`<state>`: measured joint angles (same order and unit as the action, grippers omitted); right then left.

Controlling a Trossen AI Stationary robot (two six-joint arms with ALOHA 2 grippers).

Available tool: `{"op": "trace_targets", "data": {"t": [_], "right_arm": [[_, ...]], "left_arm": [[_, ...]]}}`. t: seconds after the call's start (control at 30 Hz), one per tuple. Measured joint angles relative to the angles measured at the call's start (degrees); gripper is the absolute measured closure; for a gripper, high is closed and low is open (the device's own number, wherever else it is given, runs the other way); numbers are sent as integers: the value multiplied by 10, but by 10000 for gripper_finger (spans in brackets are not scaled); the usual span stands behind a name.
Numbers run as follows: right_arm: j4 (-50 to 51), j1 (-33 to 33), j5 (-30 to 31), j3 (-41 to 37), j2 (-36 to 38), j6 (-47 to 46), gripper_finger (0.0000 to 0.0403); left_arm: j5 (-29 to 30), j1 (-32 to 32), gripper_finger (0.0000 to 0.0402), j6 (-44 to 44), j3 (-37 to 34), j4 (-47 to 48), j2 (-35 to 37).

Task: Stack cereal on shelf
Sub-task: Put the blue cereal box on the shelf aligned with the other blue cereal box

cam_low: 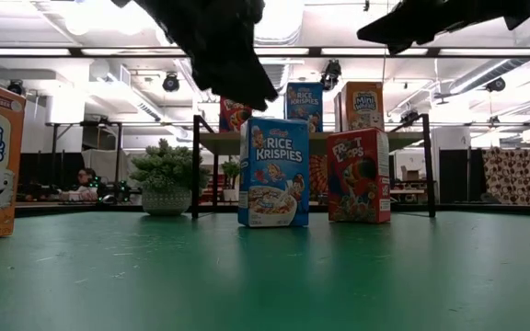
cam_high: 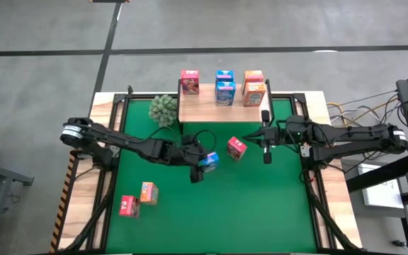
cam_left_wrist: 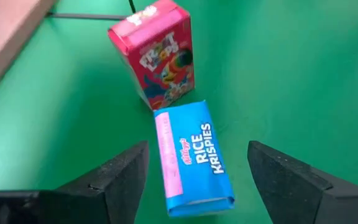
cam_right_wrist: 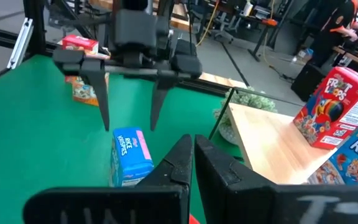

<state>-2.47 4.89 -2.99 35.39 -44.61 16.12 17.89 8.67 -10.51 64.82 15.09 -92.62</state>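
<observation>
A small blue printed cardboard Rice Krispies box (cam_high: pixel 208 161) stands upright on the green mat (cam_high: pixel 225 205) near the table's middle, and just beside it, toward the right arm, stands a small pink-red Froot Loops box (cam_high: pixel 236 148), the two close but apart. The left gripper (cam_left_wrist: pixel 196 180) hangs directly above the blue box with its two dark fingers (cam_left_wrist: pixel 114 180) spread wide on either side of the box top, touching nothing. The light wooden board shelf on thin black legs (cam_high: pixel 204 106) sits at the mat's far edge and carries one pink-red box (cam_high: pixel 189 82), two blue boxes (cam_high: pixel 224 87) and two orange boxes (cam_high: pixel 254 87). A green spiky plant ball (cam_high: pixel 163 108) rests just beside the shelf's left end. Near the mat's front left corner, well apart from the rest, an orange box (cam_high: pixel 148 192) and a pink-red box (cam_high: pixel 127 205) sit just beside each other. The right gripper (cam_right_wrist: pixel 193 152) hovers in front of the shelf's right end, near the Froot Loops box, its fingers pressed together and empty.
</observation>
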Motion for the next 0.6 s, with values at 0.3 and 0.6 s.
{"op": "trace_targets", "data": {"t": [0.3,0.6], "right_arm": [[0,0,0,-2,-3,-4,394],[1,0,0,-5,-6,-12,394]], "left_arm": [[0,-9,129,4,0,-10,-34],[-5,-13,147,-1,-8,-8,-35]]}}
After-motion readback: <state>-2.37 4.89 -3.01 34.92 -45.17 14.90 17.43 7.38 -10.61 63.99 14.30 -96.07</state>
